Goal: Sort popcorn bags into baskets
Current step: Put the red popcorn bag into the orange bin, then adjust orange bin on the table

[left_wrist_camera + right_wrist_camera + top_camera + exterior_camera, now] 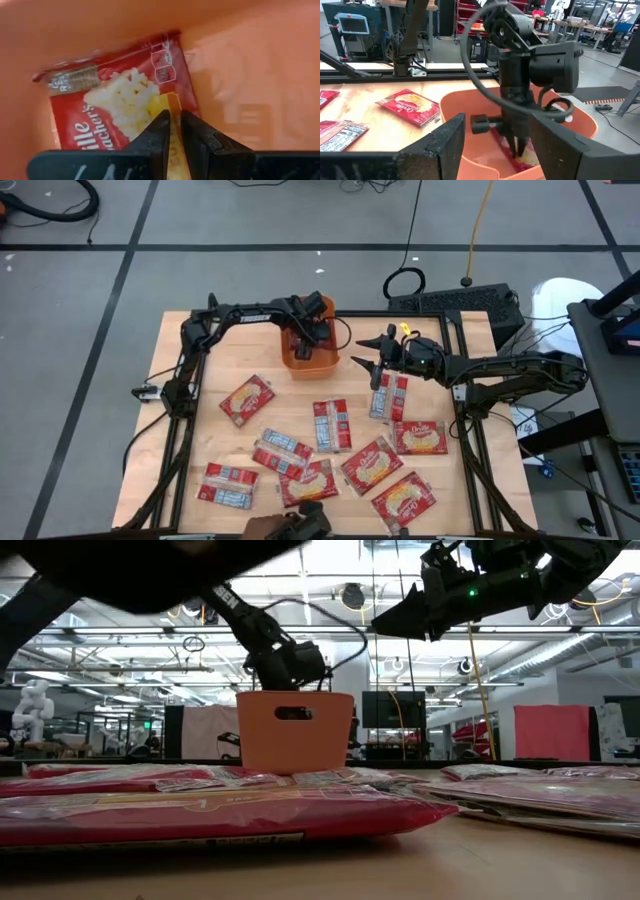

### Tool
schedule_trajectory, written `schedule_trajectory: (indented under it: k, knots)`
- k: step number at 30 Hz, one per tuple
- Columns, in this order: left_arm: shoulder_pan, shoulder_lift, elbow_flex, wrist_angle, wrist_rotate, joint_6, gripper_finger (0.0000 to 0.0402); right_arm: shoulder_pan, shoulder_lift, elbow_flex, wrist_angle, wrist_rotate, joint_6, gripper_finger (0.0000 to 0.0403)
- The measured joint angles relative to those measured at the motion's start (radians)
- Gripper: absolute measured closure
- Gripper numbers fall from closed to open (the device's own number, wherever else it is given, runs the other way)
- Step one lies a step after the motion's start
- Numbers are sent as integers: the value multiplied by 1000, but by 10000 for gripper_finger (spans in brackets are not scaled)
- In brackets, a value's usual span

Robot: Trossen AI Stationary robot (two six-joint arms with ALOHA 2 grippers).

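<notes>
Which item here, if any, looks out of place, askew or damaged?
Nothing stands out. The left gripper pinches a popcorn bag inside the orange bin; the open right gripper hovers beside it.

Bright, even ceiling light fills the room, casting soft shadows on the desk (180, 480). In the low view, the nearest popcorn bags (200, 815) blur, and overhead lamps glare.

basket (308, 360): at the table's (175, 430) far edge | one popcorn bag (120, 107): inside the basket | other popcorn bags (332, 425): on the table, nearer than the basket
</notes>
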Motion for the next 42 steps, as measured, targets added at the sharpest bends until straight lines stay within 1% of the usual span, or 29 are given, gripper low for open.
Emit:
schedule_trajectory:
  k: [3, 10, 12, 15, 20, 23, 24, 26, 30, 34, 37, 39, 42]
  knots:
    - [9, 4, 0, 31, -47, -12, 350, 2, 0, 0, -1, 0, 4, 193]
    - [13, -10, 0, 77, -95, -38, 350, 6, 0, 0, -9, 0, 7, 193]
    - [7, -27, 0, 66, -130, -52, 350, 6, 0, 0, -17, 0, 10, 193]
    - [-13, -77, 0, 46, -178, -115, 351, 6, 0, 0, -33, 0, 14, 193]
    - [-39, -213, 2, 4, -169, -248, 351, 6, 0, 0, -43, 0, 32, 193]
    - [-49, -280, 0, -86, -124, -325, 351, 7, 0, 0, -59, -1, 63, 193]
    - [-54, -306, -18, -102, -103, -346, 351, 12, 0, 0, -71, -2, 71, 193]
    - [-84, -376, -87, -112, -89, -373, 351, 23, 0, 0, -99, -1, 79, 193]
    - [-184, -562, -324, 6, -91, -413, 351, 65, 0, 0, -151, -4, 76, 193]
    - [-319, -783, -581, 196, -154, -491, 351, 107, 0, 0, -151, -3, 75, 193]
    - [-428, -930, -751, 367, -163, -542, 351, 131, 0, 0, -151, -4, 58, 199]
    - [-483, -992, -860, 487, -180, -581, 351, 141, 4, 0, -149, -4, 54, 209]
    - [-526, -1028, -1015, 606, -253, -644, 351, 152, 20, 0, -129, -4, 59, 231]
